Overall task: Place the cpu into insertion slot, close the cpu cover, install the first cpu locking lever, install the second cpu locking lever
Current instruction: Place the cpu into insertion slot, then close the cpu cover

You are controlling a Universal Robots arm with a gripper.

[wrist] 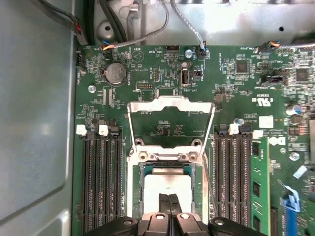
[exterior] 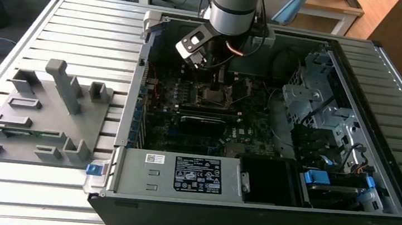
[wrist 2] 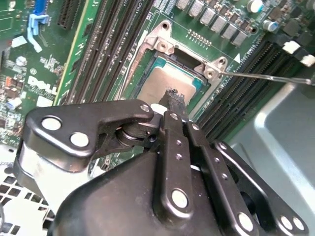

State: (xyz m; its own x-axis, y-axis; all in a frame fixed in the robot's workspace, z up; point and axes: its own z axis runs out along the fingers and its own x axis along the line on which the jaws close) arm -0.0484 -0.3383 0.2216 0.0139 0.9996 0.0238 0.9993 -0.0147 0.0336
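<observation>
The cpu [wrist: 153, 189] lies flat in the insertion slot [wrist: 135, 169], its dull silver top facing up; it also shows in the second wrist view [wrist 2: 160, 83]. The cpu cover [wrist: 170, 104] is swung open and stands back from the socket, with green board visible through its cut-out. My gripper [wrist: 169, 197] is shut, fingers pressed together with nothing between them, and the tips sit at the cpu's top face [wrist 2: 174, 94]. A thin metal locking lever [wrist 2: 266, 77] sticks out sideways from the socket corner. In the exterior view the gripper [exterior: 217, 85] hangs over the socket [exterior: 215, 95].
Black memory slots [wrist: 101, 182] flank the socket on both sides, with a green memory stick [wrist: 258, 187] in one. The open case holds a drive cage [exterior: 314, 102] and a labelled power supply [exterior: 194, 174]. A grey fixture [exterior: 44, 110] stands on the slatted table.
</observation>
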